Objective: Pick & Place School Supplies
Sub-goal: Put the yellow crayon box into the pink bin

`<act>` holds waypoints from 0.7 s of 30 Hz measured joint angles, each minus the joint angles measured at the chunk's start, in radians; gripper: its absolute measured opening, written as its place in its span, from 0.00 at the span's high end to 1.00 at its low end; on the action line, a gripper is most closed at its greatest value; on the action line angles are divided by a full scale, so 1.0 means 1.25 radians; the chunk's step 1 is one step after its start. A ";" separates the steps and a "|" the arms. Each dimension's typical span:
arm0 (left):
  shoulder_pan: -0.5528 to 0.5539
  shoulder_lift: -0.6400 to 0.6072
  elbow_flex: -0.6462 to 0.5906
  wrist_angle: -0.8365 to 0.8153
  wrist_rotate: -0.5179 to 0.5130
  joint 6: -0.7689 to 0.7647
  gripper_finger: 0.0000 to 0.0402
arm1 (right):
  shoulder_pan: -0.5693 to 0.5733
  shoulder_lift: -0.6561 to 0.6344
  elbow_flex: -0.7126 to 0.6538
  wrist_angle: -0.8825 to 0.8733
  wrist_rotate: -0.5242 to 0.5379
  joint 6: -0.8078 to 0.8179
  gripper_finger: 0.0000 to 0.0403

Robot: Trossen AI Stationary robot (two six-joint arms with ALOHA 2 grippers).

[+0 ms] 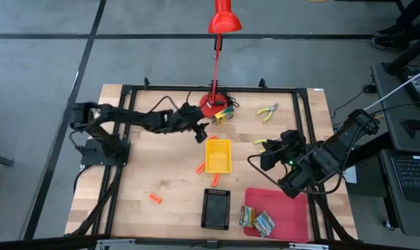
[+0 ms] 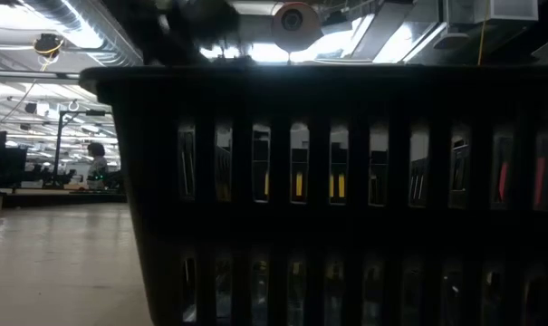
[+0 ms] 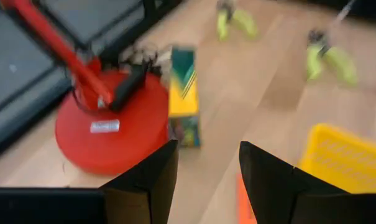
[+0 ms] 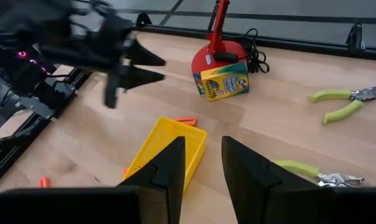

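Meanwhile, Lamp Base Crowded the Crayon Box

The left gripper (image 1: 200, 132) hovered near the desk's (image 1: 154, 173) far edge, jaws spread and empty. Just beyond stood the crayon box (image 3: 183, 93), beside the red lamp base (image 3: 110, 127). The yellow tray (image 1: 218, 155) lay near it, an orange stick (image 1: 200, 167) alongside. Two pliers (image 4: 346, 101) lay farther right. The right gripper (image 1: 268, 154) waited right of the tray, jaws parted, holding nothing.

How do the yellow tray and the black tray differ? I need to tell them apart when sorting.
The yellow tray is bright, has walls with small holes and sits mid-table; the black tray is dark, has slotted walls and sits nearer the front edge. An orange stick lies between them. Both are rectangular, open-topped and look empty from above.
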 joint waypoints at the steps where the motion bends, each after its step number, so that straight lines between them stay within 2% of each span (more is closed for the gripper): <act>1: 0.016 0.018 -0.003 0.000 0.016 -0.001 0.58 | 0.000 0.000 0.000 -0.004 0.001 0.000 0.73; 6: 0.082 0.096 -0.002 0.086 0.111 -0.027 0.58 | -0.008 0.000 0.000 -0.007 -0.002 -0.001 0.73; 15: 0.144 0.140 -0.001 0.123 0.172 -0.033 0.58 | -0.009 0.000 0.000 -0.007 -0.022 -0.012 0.73; 21: 0.165 0.181 -0.002 0.160 0.250 -0.034 0.64 | -0.009 0.000 0.000 -0.007 -0.022 -0.012 0.73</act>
